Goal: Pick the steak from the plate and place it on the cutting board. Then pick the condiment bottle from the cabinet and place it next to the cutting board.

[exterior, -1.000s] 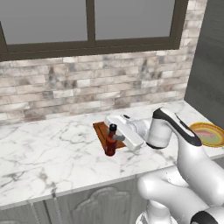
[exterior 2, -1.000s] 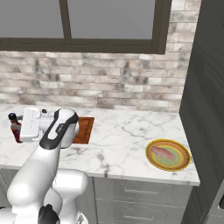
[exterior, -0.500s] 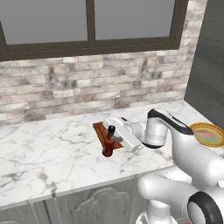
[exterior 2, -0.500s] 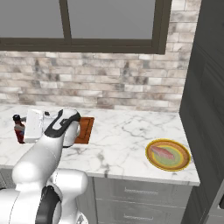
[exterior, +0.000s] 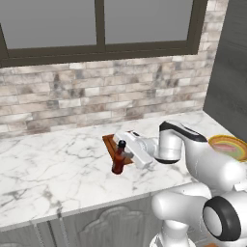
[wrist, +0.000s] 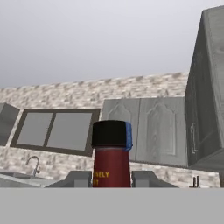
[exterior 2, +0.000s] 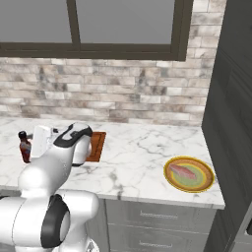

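My gripper (exterior: 124,157) is shut on the condiment bottle (exterior: 118,160), a slim red-brown bottle with a black cap, held upright just left of the cutting board (exterior: 110,143). In the right base view the bottle (exterior 2: 23,147) stands out beyond the hand at the far left, and the reddish-brown board (exterior 2: 97,146) lies behind the arm. The hand view has the bottle (wrist: 111,154) between both fingertips (wrist: 78,179). The steak (exterior 2: 184,172), pale pink, lies on the yellow-rimmed plate (exterior 2: 206,183) at the counter's right end.
The white marble counter (exterior: 53,169) runs left of the bottle, with its front edge close by. A brick wall and a window rise behind. A tall dark grey wood-grain cabinet (exterior 2: 235,98) closes off the right end, past the plate (exterior: 218,142).
The gripper has carried the bottle slightly down and toward the counter's front, beside the board's left end. Plate and steak have not moved.
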Controlling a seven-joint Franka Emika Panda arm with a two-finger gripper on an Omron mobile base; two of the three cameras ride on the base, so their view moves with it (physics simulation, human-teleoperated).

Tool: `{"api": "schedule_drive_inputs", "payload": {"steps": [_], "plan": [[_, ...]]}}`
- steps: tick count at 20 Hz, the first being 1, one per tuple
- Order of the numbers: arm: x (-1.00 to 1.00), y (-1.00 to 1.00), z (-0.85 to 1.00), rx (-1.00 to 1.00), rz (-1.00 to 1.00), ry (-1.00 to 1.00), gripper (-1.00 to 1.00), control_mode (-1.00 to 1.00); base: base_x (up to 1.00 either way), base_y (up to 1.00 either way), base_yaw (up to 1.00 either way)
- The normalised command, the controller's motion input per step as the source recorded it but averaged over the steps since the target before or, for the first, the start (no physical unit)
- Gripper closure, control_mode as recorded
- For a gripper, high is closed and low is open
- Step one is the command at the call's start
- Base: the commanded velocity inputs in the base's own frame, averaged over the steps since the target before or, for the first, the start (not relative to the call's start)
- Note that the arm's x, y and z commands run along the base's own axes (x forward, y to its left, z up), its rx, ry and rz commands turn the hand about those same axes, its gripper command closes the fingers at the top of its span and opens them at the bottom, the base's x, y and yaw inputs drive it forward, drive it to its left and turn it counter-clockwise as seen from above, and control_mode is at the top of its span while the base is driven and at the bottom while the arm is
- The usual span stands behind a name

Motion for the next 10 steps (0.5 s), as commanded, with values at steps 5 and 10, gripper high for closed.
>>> {"api": "schedule_drive_inputs", "payload": {"steps": [5, 10], "plan": [[0.00, 0.06, -0.26, 0.02, -0.04, 0.02, 1.00, -1.00, 0.00, 0.00, 0.00], [0.04, 0.13, -0.24, 0.00, -0.05, 0.03, 1.00, -1.00, 0.00, 0.00, 0.00]]}}
